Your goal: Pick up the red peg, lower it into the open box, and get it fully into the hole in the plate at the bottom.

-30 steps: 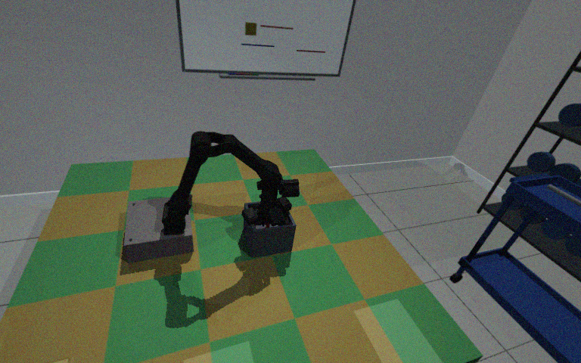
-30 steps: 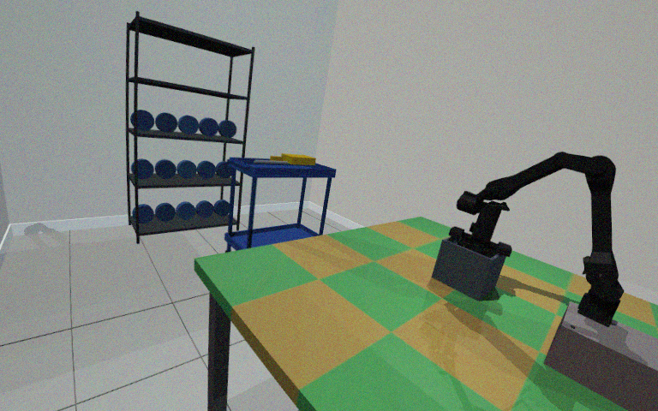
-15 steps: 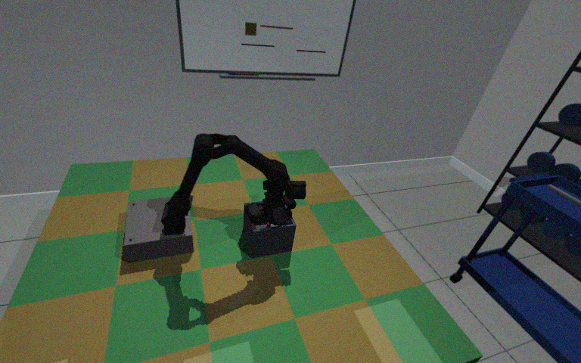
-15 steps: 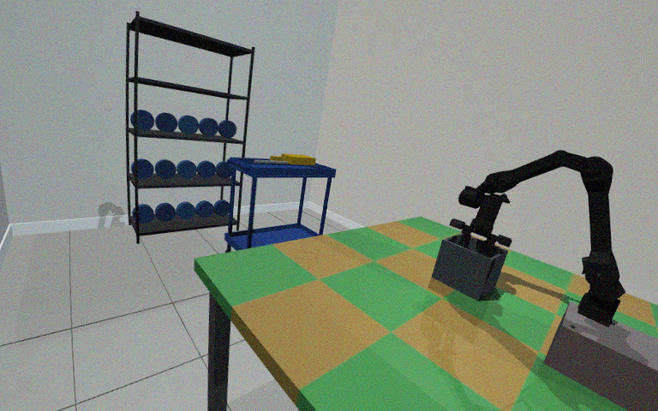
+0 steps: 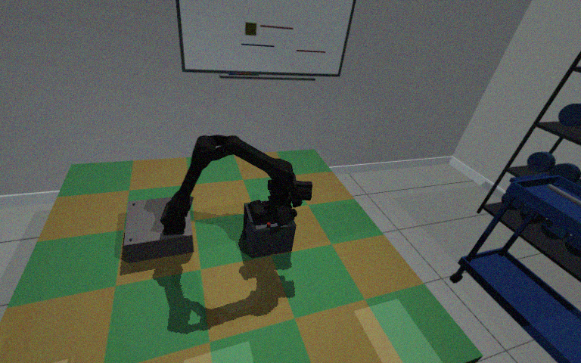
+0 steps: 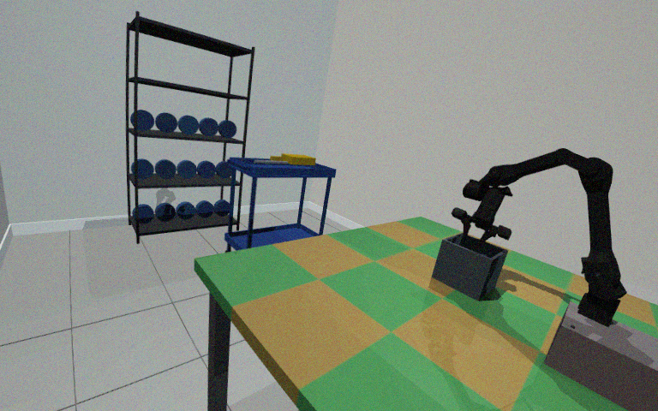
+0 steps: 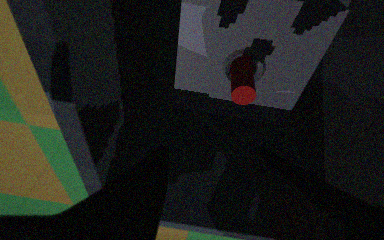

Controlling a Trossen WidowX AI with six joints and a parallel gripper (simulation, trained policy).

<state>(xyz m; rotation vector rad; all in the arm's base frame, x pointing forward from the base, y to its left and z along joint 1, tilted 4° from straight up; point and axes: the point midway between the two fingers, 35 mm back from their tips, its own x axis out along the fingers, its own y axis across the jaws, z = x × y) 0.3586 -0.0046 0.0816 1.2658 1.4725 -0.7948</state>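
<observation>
While gripper (image 5: pixel 270 215) (image 6: pixel 474 241) (image 7: pixel 210 155) stands partly open, gripping nothing, 1 red peg (image 5: pixel 268 224) (image 7: pixel 243 90), bright-topped, dark-sided, protrudes from plate (image 7: pixel 300 60) hole, inside box (image 5: pixel 271 241) (image 6: pixel 458 271) (image 7: pixel 352 110) nearer counter's (image 5: pixel 394 265) (image 6: pixel 310 334) (image 7: pixel 25 160) far edge in top view.

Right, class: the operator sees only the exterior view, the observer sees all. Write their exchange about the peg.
Operator: The gripper dips into the box. Where's the red peg?
Observer: The wrist view shows its far end at the plate's hole.
Operator: Fully in?
Observer: No, a length still stands out.
Operator: Held?
Observer: No, its near end shows free of the fingers.
</observation>
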